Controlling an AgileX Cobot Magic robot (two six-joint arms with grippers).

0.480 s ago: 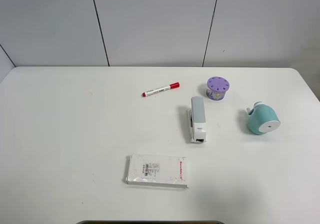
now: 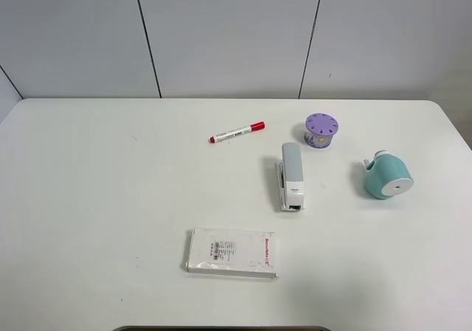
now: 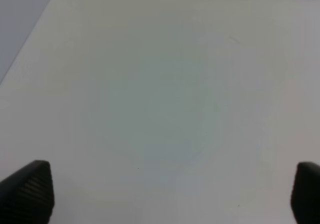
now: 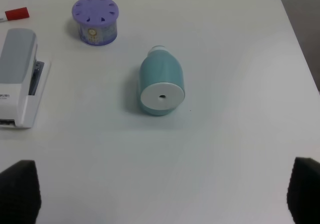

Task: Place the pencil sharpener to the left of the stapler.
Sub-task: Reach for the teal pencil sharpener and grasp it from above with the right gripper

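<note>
- Right fingers (image 4: 20, 191): spread wide with nothing between them, hovering over the tabletop (image 4: 240, 149) just short of the pencil sharpener.
- Left fingers (image 3: 30, 189): likewise parted and holding nothing. Only tabletop lies under them, with no task item in that view.
- Pencil sharpener (image 4: 161, 87): teal and lying on its side. The flat white face is turned towards my right fingers and the knob end points away. It sits on the right of the stapler, well apart from it.
- Stapler (image 4: 19, 84): white and grey, lying flat near the middle of the tabletop.
- Other stock: a purple cylinder (image 4: 95, 20) near the stapler's far end, a marker (image 2: 237, 132) behind and to its left, and a flat box (image 2: 231, 251) in front and to its left.
- Step in hand, by my judgement: the approach, with no grasp made yet.
- Next move calls for: my right fingers dropping astride the barrel's rounded sides and closing squarely, since it looks liable to roll. I then carry it over the stapler to the open patch between marker and box.
</note>
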